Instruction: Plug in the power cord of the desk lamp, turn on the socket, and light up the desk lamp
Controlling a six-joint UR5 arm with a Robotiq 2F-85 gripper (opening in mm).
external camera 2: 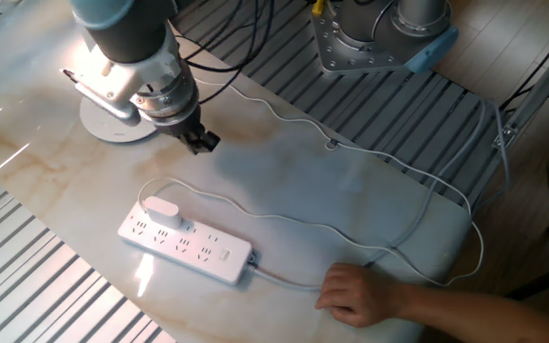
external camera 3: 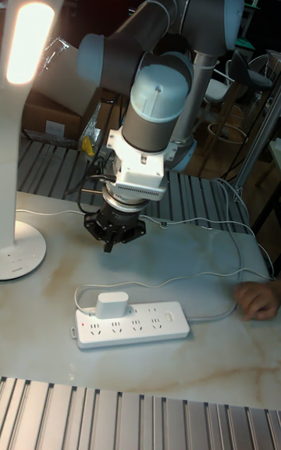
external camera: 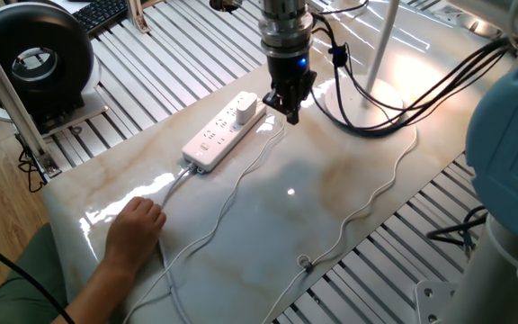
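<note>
Tall fixed view: desk lamp (external camera 3: pixel 27 36) lit, plug block seated in the socket (external camera 3: pixel 133 322).
Task looks complete; tool (external camera 3: pixel 112 241), jaws apparently closed and empty, hovers above the table (external camera: pixel 313 193); retreating remains.

Counted on the marble-patterned table (external camera: pixel 313 189): one long white power strip (external camera: pixel 223 133), one square white plug block (external camera: pixel 245 108), one white desk lamp (external camera 3: pixel 22 130), one bare human hand (external camera: pixel 138 225). One black ring-shaped device (external camera: pixel 34 58) is noted alongside.
</note>
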